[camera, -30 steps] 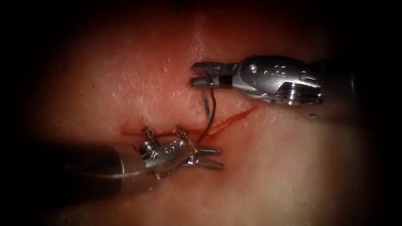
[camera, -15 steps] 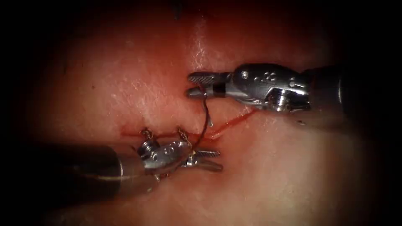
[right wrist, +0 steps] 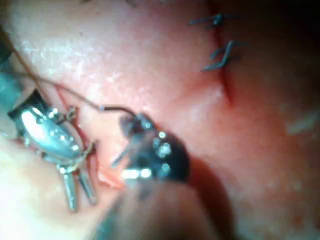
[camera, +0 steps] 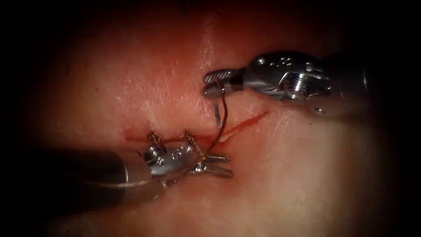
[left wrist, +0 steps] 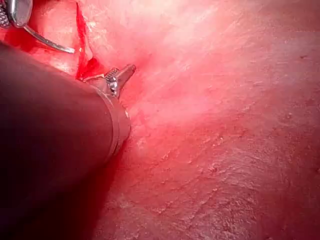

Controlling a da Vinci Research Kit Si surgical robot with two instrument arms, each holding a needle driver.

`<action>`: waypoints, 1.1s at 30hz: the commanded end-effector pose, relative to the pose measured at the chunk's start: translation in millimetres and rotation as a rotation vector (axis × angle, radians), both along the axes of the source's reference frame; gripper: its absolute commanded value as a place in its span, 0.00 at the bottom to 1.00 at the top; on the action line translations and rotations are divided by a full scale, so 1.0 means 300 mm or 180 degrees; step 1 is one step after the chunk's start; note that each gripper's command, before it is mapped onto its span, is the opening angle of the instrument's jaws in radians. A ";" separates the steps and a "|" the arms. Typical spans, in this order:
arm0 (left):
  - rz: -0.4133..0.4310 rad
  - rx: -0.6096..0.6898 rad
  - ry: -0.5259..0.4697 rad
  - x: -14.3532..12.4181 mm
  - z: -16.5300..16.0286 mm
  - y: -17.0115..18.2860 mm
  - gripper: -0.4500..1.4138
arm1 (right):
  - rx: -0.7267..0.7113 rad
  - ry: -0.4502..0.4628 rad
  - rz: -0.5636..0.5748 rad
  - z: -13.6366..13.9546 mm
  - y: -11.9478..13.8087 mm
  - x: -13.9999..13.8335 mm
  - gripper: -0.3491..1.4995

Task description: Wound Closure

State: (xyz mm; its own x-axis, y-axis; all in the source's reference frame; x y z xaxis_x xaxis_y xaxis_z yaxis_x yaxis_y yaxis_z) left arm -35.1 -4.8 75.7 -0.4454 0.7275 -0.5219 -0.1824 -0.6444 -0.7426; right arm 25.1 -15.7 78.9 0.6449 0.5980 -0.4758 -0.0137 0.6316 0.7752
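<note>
Gripping nothing, left tool (camera: 215,165) sat with jaws parted just below the cut (camera: 245,124). Beyond it, right tool (camera: 215,83) clamped the needle (camera: 218,113) near one end, clear of the tissue (camera: 307,175). Needle likely stiff, slippery; best gripped mid-curve. Thread (camera: 221,125) limp.

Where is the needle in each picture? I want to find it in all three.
Endoscope view: the needle hangs from the shut right tool, held near one end, above the cut, out of the tissue.
Left wrist view: the needle curves beside the cut.
Right wrist view: the needle sits in the right tool's jaws.
Shared landmark: the left tool, open and empty.
</note>
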 end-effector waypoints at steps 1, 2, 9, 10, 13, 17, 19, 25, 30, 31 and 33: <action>0.0004 0.0006 -0.0005 -0.0019 0.002 -0.001 0.40 | 0.0026 0.0019 -0.0005 0.0024 -0.0012 0.0027 0.00; 0.0004 0.0005 -0.0005 -0.0019 0.002 -0.001 0.40 | 0.0048 0.0046 0.0000 0.0025 -0.0011 0.0028 0.00; 0.0002 0.0005 -0.0004 -0.0021 0.002 -0.002 0.40 | 0.0019 0.0023 0.0070 0.0047 0.0037 0.0032 0.00; 0.0001 0.0005 -0.0003 -0.0021 0.002 -0.002 0.40 | 0.0036 0.0042 0.0056 0.0050 0.0042 0.0033 0.00; 0.0001 0.0006 -0.0003 -0.0022 0.002 -0.002 0.40 | 0.0100 0.0063 -0.0020 0.0054 0.0048 0.0033 0.00; 0.0001 0.0006 -0.0003 -0.0021 0.002 -0.002 0.40 | 0.0222 -0.0040 -0.0145 0.0050 0.0039 0.0030 0.00; 0.0001 0.0006 -0.0003 -0.0021 0.002 -0.002 0.40 | 0.0346 -0.0099 -0.0136 0.0047 0.0034 0.0029 0.00; 0.0002 0.0006 -0.0004 -0.0021 0.002 -0.002 0.40 | 0.0723 -0.0196 -0.0184 0.0048 0.0028 0.0030 0.00; 0.0001 0.0007 -0.0004 -0.0021 0.002 -0.001 0.40 | 0.1084 -0.0189 -0.0183 0.0042 0.0012 0.0038 0.00; 0.0001 0.0007 -0.0004 -0.0022 0.002 -0.001 0.40 | 0.1126 -0.0195 -0.0199 0.0040 0.0008 0.0040 0.00; 0.0001 0.0007 -0.0004 -0.0022 0.002 -0.001 0.40 | 0.1182 -0.0201 -0.0222 0.0038 -0.0005 0.0044 0.00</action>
